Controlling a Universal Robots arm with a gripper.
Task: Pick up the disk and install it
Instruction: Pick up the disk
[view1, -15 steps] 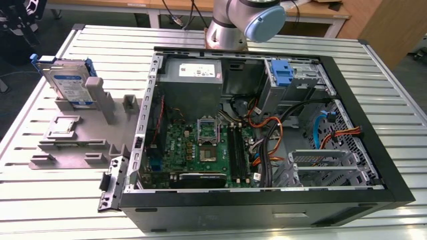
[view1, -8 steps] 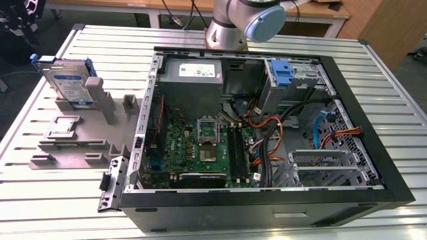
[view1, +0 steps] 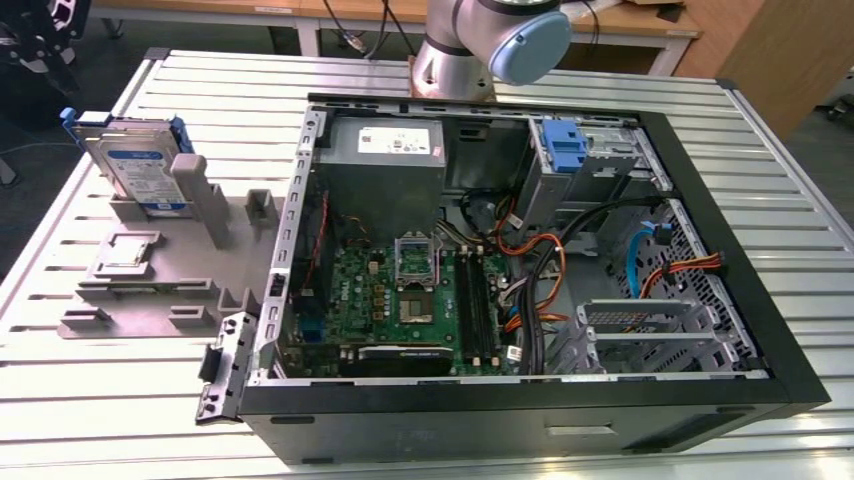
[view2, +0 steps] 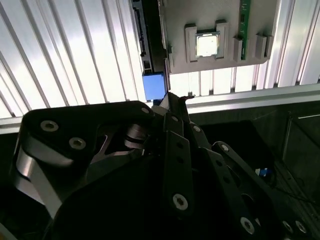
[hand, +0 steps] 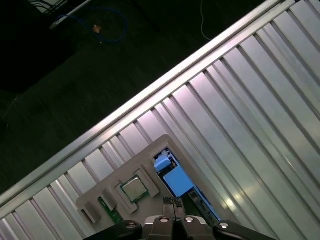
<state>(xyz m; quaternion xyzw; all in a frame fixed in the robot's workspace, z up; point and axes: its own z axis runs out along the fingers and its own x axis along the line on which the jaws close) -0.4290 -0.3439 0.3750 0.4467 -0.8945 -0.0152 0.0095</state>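
Silver-grey with a blue plastic frame, your disk (view1: 140, 165) stands upright in the grey plastic holder (view1: 147, 310) on the ribbed metal counter (view1: 80, 420), beside the open black computer case (view1: 534, 430). You have not picked it up yet, so the whole job is left. In the first wrist view your gripper (hand: 172, 202) hangs well above the disk, dark fingers together, holding nothing. The disk looks flat, hard and smooth.

Disk (view1: 138, 168) upright in a holder (view1: 160, 320) on the table (view1: 107, 400), to the exterior view's left of the case (view1: 534, 425).
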